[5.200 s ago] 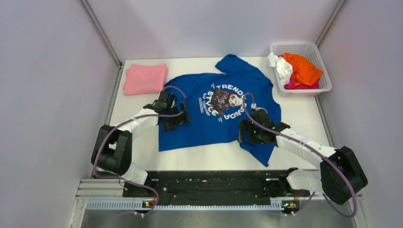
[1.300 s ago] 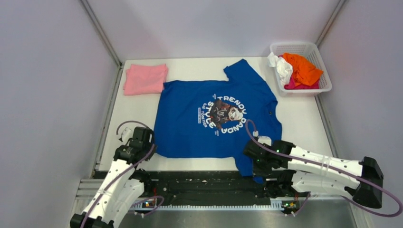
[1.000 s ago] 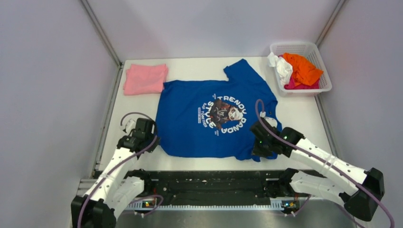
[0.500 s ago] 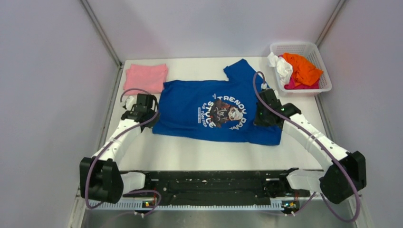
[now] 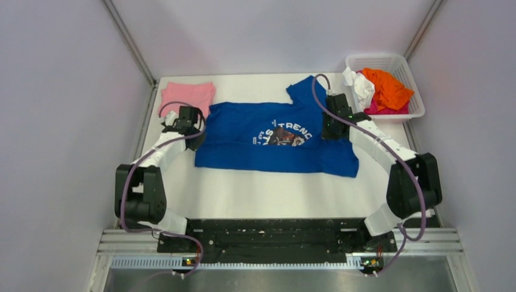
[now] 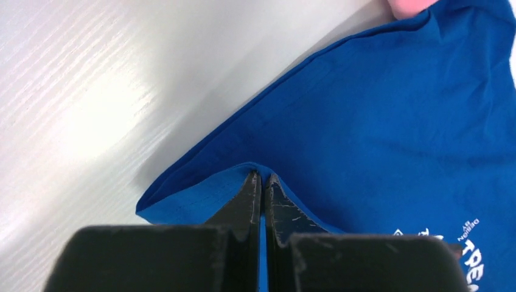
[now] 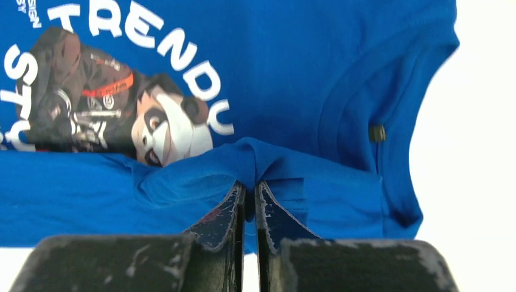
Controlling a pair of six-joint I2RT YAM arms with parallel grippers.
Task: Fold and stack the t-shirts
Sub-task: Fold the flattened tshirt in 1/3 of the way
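One white table (image 5: pixel 274 194) bears it all. Across its middle lies the royal blue t-shirt (image 5: pixel 274 157), spread sideways, its near edge doubled over so that the fold covers the lower part of the round white-lettered print. A sleeve points toward the far edge.

At the far right corner stands a white mesh basket (image 5: pixel 374 59) with orange (image 5: pixel 386 88), white (image 5: pixel 362 85) and magenta (image 5: pixel 374 108) tees heaped in it. The folded pink t-shirt (image 5: pixel 185 94) sits at the far left, just beside the blue one.

The left gripper (image 6: pixel 262 177) has its jaws pressed together, pinching a corner of the blue hem. The right gripper (image 7: pixel 249 185) pinches a bunched ridge of blue cloth just beside the panda face, near the collar.
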